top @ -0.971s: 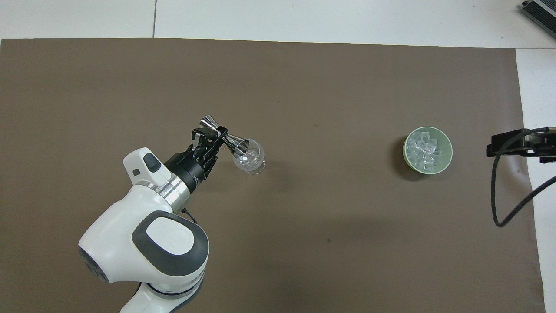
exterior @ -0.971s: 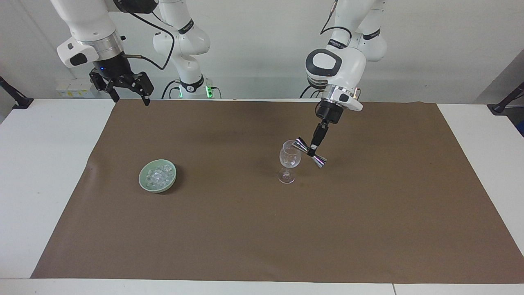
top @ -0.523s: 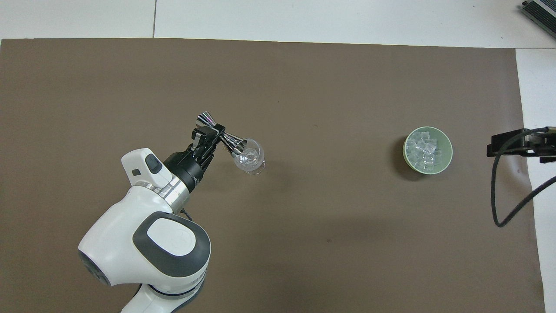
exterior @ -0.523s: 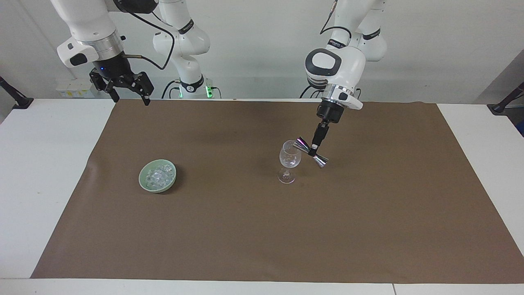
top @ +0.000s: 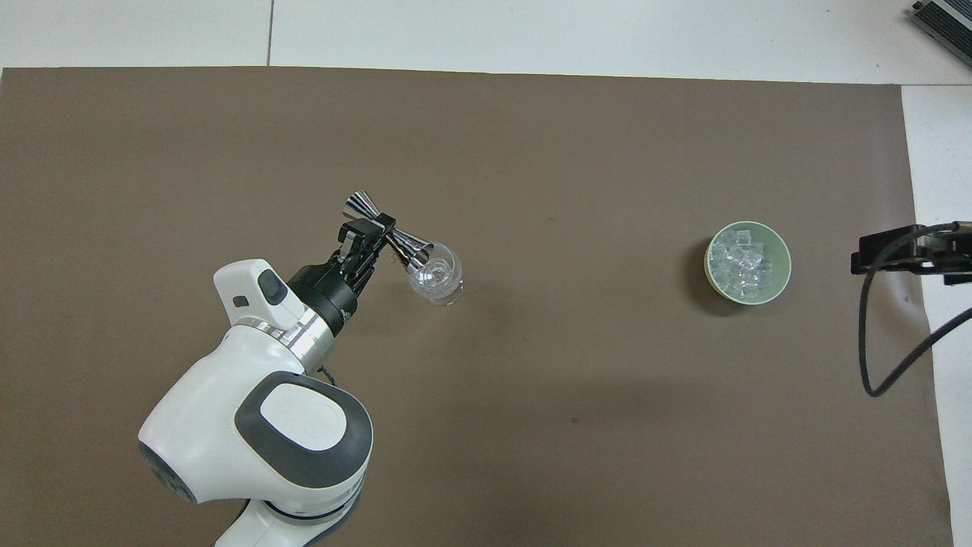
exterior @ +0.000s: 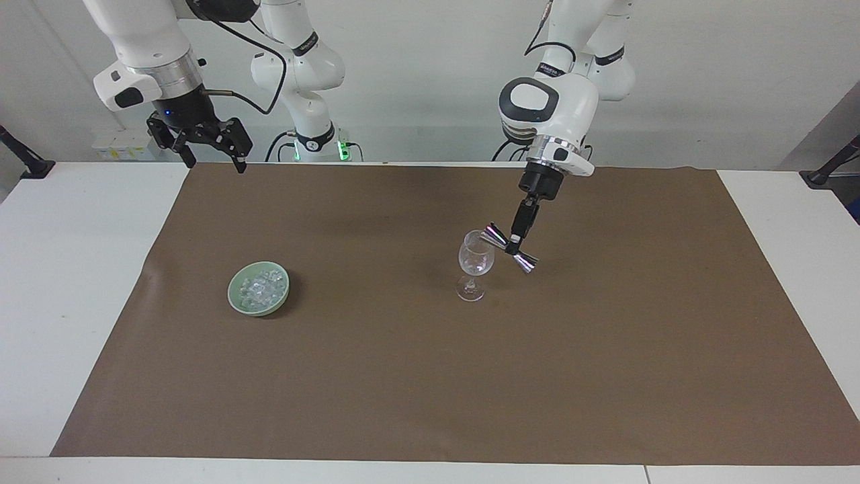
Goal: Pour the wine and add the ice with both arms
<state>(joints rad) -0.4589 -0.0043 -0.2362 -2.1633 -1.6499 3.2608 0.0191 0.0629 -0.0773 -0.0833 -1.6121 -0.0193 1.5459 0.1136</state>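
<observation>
A clear stemmed glass (exterior: 474,265) (top: 435,277) stands upright on the brown mat. My left gripper (exterior: 515,247) (top: 377,230) is shut on the waist of a shiny metal jigger (exterior: 508,248) (top: 387,235). It holds the jigger tilted, with one cup end over the glass's rim. A pale green bowl (exterior: 259,288) (top: 748,263) toward the right arm's end holds the ice (exterior: 260,287) (top: 739,262), several small clear cubes. My right gripper (exterior: 209,149) (top: 885,254) is open and empty, raised over the mat's side edge.
The brown mat (exterior: 430,376) (top: 531,152) covers most of the white table (exterior: 60,269). A black cable (top: 885,342) hangs from the right arm.
My left arm has barely moved, and the jigger is still at the glass's rim. The right arm has not moved.
</observation>
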